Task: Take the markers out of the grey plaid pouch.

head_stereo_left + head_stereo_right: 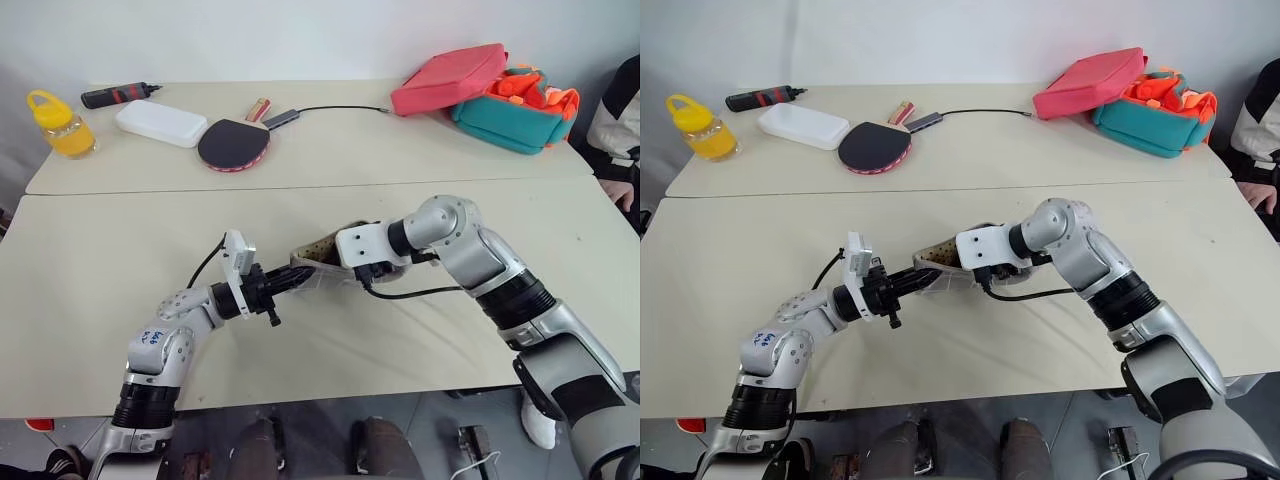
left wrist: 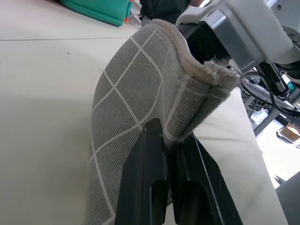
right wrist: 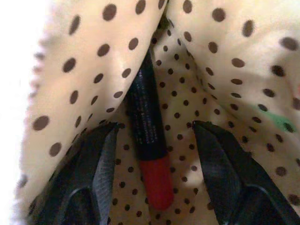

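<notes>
Pale tabletop. One grey plaid fabric pouch, its edge clenched in the left gripper, arm level. One slim black red-ended marker lies inside, between the spread fingers of the right gripper, angled downward.

Your right gripper sits buried inside the pouch; the marker's far end is lost in lining folds.

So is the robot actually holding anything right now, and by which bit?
Yes. The left gripper pinches the grey plaid pouch by the edge of its opening. The right gripper is open inside it, around a marker, not yet gripping.
</notes>
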`<state>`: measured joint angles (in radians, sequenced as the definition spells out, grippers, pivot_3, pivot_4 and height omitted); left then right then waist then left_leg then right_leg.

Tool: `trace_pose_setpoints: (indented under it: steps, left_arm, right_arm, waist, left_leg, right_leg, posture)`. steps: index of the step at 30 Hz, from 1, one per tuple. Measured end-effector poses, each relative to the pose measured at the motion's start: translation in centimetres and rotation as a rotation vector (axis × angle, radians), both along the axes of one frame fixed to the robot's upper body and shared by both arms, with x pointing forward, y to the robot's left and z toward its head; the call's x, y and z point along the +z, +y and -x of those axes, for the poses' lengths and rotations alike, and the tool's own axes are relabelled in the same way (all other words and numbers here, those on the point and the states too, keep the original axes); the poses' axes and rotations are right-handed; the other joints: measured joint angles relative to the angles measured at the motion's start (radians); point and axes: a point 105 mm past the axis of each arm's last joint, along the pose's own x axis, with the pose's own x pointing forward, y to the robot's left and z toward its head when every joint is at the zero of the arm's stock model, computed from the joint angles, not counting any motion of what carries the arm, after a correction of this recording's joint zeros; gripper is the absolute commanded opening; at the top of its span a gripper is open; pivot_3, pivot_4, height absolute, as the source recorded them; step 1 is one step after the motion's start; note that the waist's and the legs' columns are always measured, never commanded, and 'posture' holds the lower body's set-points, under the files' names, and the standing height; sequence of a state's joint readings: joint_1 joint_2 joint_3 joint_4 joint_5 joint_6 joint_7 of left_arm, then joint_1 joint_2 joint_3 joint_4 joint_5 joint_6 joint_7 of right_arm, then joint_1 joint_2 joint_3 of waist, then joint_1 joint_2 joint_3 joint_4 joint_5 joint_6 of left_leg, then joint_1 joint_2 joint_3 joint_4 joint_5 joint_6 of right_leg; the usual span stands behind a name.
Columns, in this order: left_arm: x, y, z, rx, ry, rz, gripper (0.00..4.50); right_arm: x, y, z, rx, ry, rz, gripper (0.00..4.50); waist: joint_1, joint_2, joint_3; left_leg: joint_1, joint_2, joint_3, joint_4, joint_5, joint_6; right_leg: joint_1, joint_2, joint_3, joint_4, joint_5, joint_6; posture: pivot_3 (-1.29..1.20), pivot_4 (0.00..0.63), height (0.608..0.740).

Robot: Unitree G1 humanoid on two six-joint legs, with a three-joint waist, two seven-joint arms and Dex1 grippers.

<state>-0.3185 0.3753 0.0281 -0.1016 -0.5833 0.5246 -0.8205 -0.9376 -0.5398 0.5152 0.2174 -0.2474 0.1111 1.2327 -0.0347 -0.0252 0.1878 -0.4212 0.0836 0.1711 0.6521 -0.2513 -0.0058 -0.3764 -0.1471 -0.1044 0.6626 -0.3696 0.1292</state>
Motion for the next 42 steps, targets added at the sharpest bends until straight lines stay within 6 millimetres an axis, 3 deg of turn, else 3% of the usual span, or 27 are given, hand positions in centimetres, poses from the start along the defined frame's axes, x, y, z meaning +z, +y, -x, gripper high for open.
trace_pose_setpoints:
  steps: [5,12,20,29,34,37,42]
  left_arm:
    - [-0.3,0.0,0.1,0.002,0.008,-0.003,0.0]
    - [-0.5,0.1,0.0,0.009,0.014,-0.007,0.0]
    - [-0.4,0.1,0.0,0.013,-0.001,-0.011,0.0]
    - [0.9,1.2,-1.2,0.081,-0.169,-0.114,0.0]
    - [1.6,1.9,-2.4,0.143,-0.277,-0.169,0.0]
    - [2.1,3.6,-3.5,0.212,-0.358,-0.254,0.0]
    - [2.9,6.4,-4.2,0.273,-0.508,-0.41,0.0]
  right_arm:
    - [-0.9,0.4,-0.4,0.007,-0.003,-0.007,2.66]
    - [-1.3,0.7,-0.7,0.001,-0.001,-0.022,0.57]
    - [-0.7,-0.1,-0.6,-0.007,-0.003,-0.008,0.54]
    - [4.7,-2.3,0.3,-0.046,-0.07,-0.048,0.54]
    - [8.5,-3.0,0.3,-0.055,-0.129,-0.17,0.54]
    - [9.6,-3.8,0.4,-0.065,-0.134,-0.221,0.54]
    - [9.6,-4.1,0.6,-0.06,-0.115,-0.308,0.54]
  waist:
    - [-0.006,0.0,0.0]
    - [-0.017,0.0,0.0]
    - [-0.016,-0.001,0.0]
    - [-0.004,0.0,0.0]
    - [0.002,0.0,0.0]
    - [0.004,0.0,0.0]
    - [0.001,0.0,0.0]
  left_leg:
    - [0.0,0.0,0.0,0.0,0.0,0.0]
    - [0.001,0.0,0.0,0.001,0.0,0.0]
    - [0.001,0.0,-0.001,0.0,0.0,0.0]
    - [0.0,0.0,0.0,-0.001,0.0,0.0]
    - [0.0,0.0,0.0,-0.002,0.0,0.0]
    - [0.0,0.0,0.001,-0.002,0.0,0.0]
    - [0.0,0.0,0.001,-0.003,0.0,0.0]
  right_leg:
    - [0.0,0.0,0.0,0.0,0.0,0.0]
    - [0.001,0.0,0.0,0.001,0.0,0.0]
    - [0.001,0.0,0.0,0.0,0.0,0.0]
    - [0.0,0.0,0.0,-0.001,0.0,0.0]
    - [0.0,0.0,0.0,-0.002,0.0,0.0]
    - [0.0,0.0,0.0,-0.002,0.0,0.0]
    - [-0.001,0.0,0.0,-0.002,0.0,0.0]
  posture:
    - [0.0,0.15,0.74]
    - [0.0,0.15,0.74]
    - [0.0,0.15,0.74]
    - [0.0,0.15,0.74]
    - [0.0,0.15,0.74]
    - [0.0,0.15,0.74]
    - [0.0,0.15,0.74]
